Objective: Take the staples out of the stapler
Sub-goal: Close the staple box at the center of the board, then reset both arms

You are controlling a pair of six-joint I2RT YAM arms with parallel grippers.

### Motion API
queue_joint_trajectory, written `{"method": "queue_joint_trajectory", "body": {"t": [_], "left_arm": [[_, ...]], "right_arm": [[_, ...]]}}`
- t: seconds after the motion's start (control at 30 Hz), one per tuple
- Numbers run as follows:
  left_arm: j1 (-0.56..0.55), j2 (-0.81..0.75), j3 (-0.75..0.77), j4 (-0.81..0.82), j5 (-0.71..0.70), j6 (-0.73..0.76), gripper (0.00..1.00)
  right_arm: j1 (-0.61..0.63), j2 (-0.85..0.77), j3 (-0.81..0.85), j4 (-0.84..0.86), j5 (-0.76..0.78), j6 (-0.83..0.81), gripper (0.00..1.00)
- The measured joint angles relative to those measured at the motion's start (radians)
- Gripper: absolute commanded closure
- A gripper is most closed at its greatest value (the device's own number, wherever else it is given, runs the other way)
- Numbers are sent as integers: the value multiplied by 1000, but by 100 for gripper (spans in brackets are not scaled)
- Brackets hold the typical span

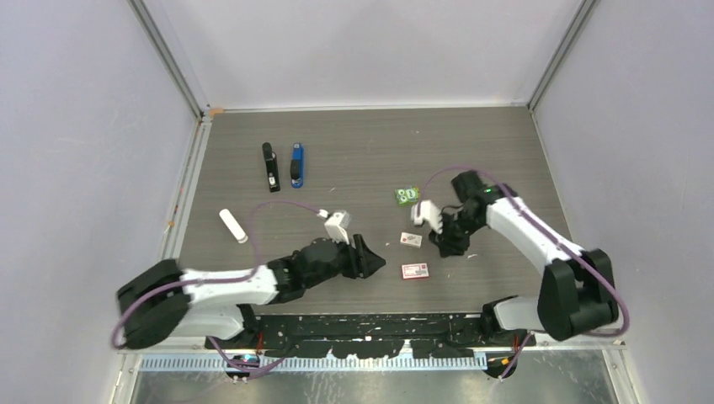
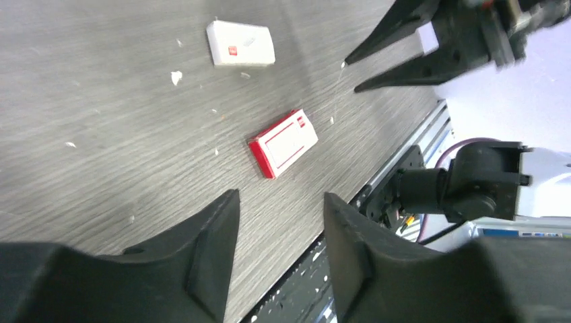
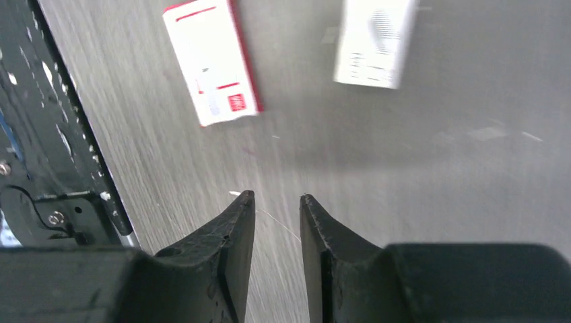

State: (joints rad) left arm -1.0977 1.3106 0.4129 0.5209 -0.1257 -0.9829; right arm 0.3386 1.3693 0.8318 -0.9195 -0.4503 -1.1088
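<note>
- The left pincer (image 2: pixel 281 198) is seen parted and empty; the right pincer (image 3: pixel 277 196) shows a narrow gap, also empty.
- No staples are seen loose. They are judged hidden inside the black stapler (image 1: pixel 269 167) or blue stapler (image 1: pixel 296 164), far left on the surface (image 1: pixel 362 139), well apart from both pincers.
- A strip is judged light, slick and brittle at its joints, best taken by the long edges, mid-length.

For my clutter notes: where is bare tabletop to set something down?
Bare: far strip behind the black stapler and blue stapler; far right corner past the green packet. Crowded: white box and red-and-white box between left gripper and right gripper.
</note>
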Motion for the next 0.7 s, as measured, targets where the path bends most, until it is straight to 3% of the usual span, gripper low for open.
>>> {"method": "queue_joint_trajectory", "body": {"t": [0.07,0.23,0.4,0.7], "left_arm": [[10,-179,8,-160,-34,91,3],[49,-608,104,-483,-165,344,0],[133,-818,287,-708,-220,529,0],[165,-715,663,-1038,-259,668,0]], "right_arm": [[-79,-62,64,-47,-40,38,49],[-204,-254,246,-92,-82,193,3],[-257,-434,348,-89,-84,368,0],[-272,-492,633,-92,-47,798,0]]}}
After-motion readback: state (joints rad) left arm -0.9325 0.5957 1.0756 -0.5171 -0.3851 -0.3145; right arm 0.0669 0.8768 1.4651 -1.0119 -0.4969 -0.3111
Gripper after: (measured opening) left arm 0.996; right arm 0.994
